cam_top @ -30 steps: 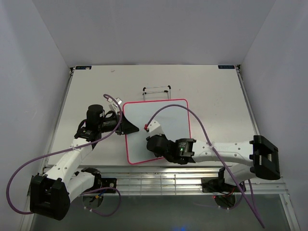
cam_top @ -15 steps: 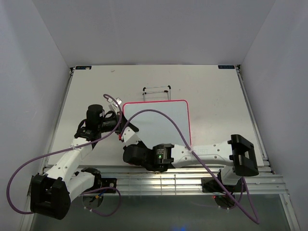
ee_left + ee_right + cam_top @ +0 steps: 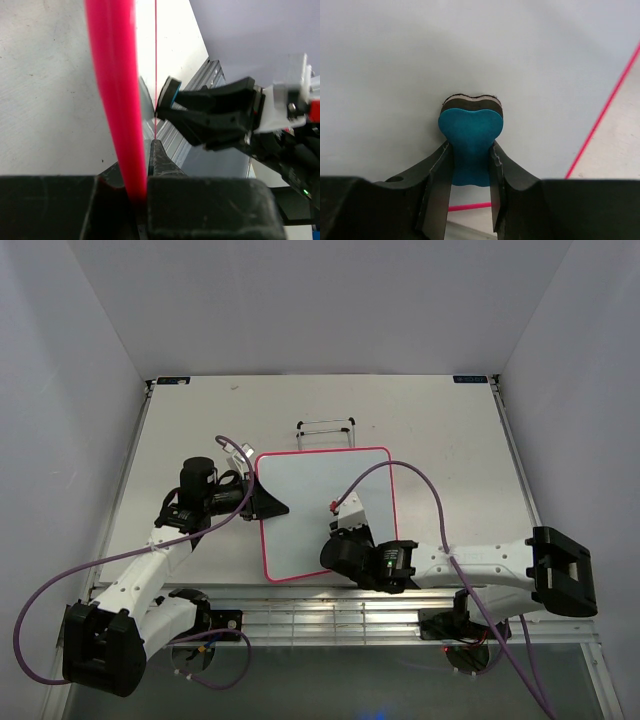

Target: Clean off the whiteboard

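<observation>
The whiteboard [image 3: 312,488], pink-framed with a white face, stands tilted up mid-table, and I see no marks on the parts in view. My left gripper [image 3: 268,505] is shut on its left edge; in the left wrist view the pink frame [image 3: 112,75] runs between the jaws of the left gripper [image 3: 136,172]. My right gripper [image 3: 338,543] is over the board's lower middle, shut on the blue bone-shaped eraser [image 3: 470,135]. In the right wrist view the right gripper [image 3: 470,167] presses the eraser's dark pad onto the board face [image 3: 470,50]. The left wrist view also shows the eraser [image 3: 168,95].
A thin black wire stand [image 3: 326,429] stands just behind the board's far edge. A purple cable [image 3: 400,468] arches over the board's right part. A metal rail [image 3: 330,605] runs along the table's near edge.
My right gripper swept the eraser left to the board's left edge, then back right to the lower middle. The left gripper and the board stayed put.
</observation>
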Robot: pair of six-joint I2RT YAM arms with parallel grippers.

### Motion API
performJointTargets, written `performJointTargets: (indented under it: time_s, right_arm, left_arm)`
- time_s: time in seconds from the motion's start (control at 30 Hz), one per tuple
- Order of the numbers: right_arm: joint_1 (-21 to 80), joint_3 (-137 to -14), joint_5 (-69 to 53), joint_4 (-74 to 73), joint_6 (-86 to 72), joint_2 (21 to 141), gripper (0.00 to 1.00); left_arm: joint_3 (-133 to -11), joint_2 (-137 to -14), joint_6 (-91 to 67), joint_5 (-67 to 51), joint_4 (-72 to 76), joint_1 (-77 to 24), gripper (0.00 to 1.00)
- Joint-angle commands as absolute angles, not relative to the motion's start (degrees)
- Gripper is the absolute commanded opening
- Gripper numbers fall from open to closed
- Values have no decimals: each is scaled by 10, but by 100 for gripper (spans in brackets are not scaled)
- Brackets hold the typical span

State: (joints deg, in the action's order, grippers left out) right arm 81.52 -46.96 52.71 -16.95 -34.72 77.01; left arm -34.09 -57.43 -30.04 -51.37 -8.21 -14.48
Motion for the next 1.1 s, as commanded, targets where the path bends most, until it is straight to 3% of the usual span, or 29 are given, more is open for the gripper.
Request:
performJointTargets:
  time_s: [0.0, 0.13, 0.27, 0.47, 0.7, 1.07]
  right_arm:
    - [794, -440, 611, -157, -400, 747, 8]
    - [793, -443, 576, -90, -354, 742, 8]
    - [800, -439, 523, 77, -315, 748, 8]
    - [841, -496, 474, 145, -299, 798, 8]
    - [858, -516, 490, 111, -329, 808, 8]
    - [859, -461, 605, -139, -491, 762, 8]
  left_arm:
    - [-336, -566, -275, -509, -110, -155, 0]
    - [-334, -566, -276, -508, -110, -155, 0]
    - [-333, -567, -276, -507, -110, -155, 0]
    - [-335, -570, -276, -508, -110, -155, 0]
    - [-333, -563, -276, -505, -110, -155, 0]
    - [-333, -561, -278, -497, -112, -155, 0]
